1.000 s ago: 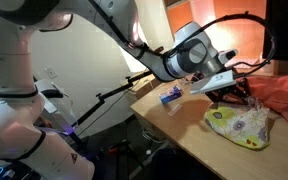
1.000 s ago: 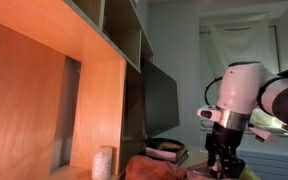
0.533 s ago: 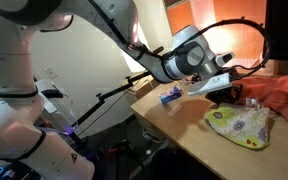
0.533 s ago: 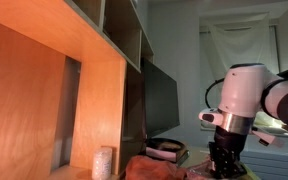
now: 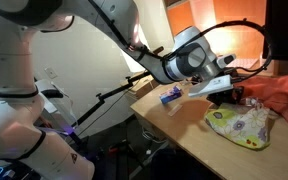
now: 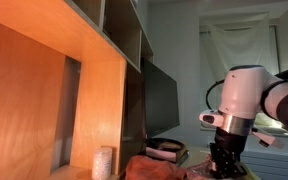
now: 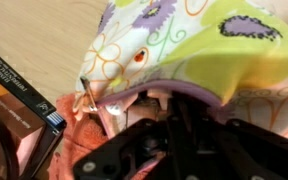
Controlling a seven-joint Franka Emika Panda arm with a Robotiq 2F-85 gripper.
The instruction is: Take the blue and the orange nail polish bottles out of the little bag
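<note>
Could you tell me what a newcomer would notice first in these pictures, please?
The white robot arm reaches across the wooden table, its claw low by the orange-red cloth. A soft lime-trimmed, flowered pouch lies on the table beside the claw and fills the wrist view.

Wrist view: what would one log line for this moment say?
gripper: at the edge of the small lime-yellow patterned soft pouch, grip unclear | flat dark case: beside the pouch

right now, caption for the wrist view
Gripper at the little bag's opening, dark case beside it.
</note>
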